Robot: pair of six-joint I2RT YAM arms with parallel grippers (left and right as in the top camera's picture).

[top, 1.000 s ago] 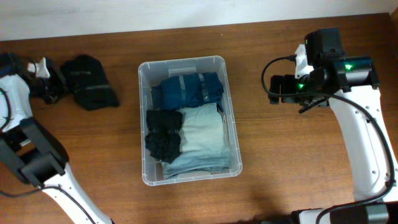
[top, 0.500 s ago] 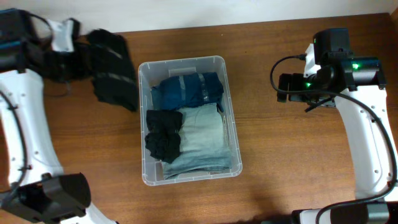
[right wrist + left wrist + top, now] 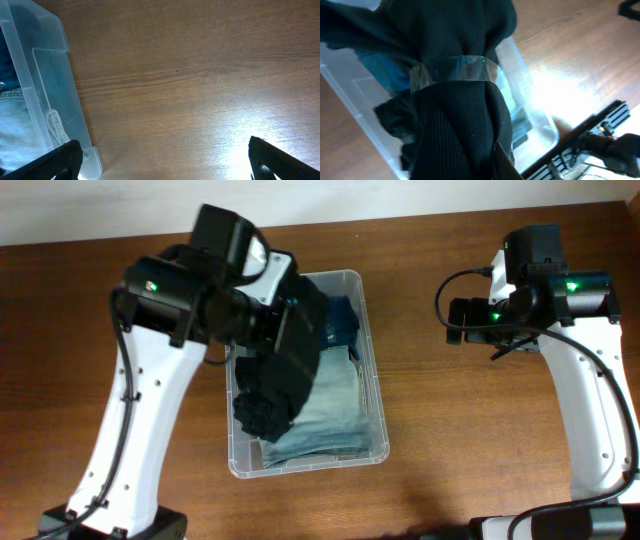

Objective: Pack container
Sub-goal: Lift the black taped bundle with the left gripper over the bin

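left gripper [image 3: 284, 306] clenched on black garment [image 3: 290, 365] over container [image 3: 378, 420] | right gripper [image 3: 162, 152] released, aside

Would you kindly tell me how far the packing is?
Done: a dark blue garment and pale folded denim lie in the clear plastic bin. In hand: the left hand holds a banded black mesh garment over it. Left: release it; the right hand is open.

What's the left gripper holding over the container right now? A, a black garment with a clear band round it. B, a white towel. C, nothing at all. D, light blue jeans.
A: the left gripper is shut on a black garment with a clear band around it, hanging above the container.
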